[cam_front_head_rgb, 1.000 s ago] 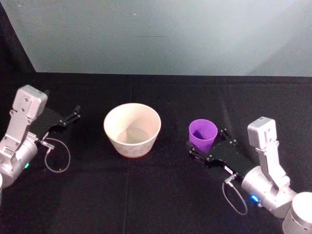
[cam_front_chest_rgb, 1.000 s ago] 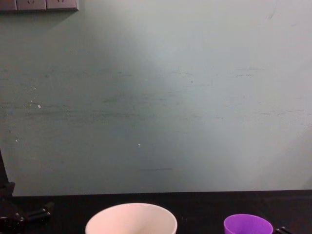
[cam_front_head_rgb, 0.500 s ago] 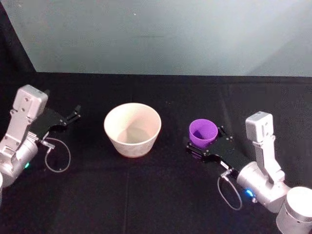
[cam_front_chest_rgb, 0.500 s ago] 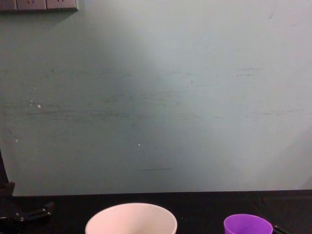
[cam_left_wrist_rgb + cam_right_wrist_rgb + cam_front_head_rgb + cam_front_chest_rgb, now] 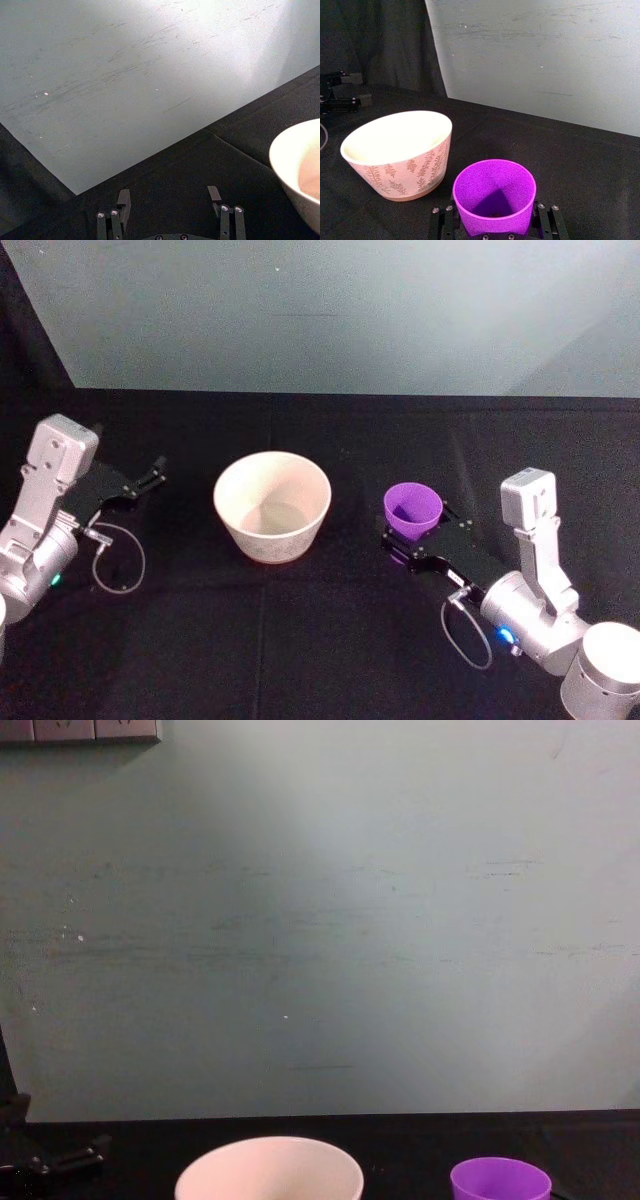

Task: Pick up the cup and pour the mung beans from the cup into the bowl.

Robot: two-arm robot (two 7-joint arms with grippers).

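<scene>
A table [image 5: 330,640] covered in black, faintly creased fabric runs back to a pale wall [image 5: 330,310]. The bowl [image 5: 271,505] stands upright on it near the middle, its outside printed with brownish sprigs. The cup [image 5: 412,510] is upright near the bowl's right side; whether its base touches the table cannot be told.

A bare strip of black worktop [image 5: 355,540] is left between the bowl [image 5: 271,506] and the cup [image 5: 412,510], passage farther back is closed by the wall [image 5: 330,310], and the bowl's left is flanked, well apart, by the left hand [image 5: 157,470].
</scene>
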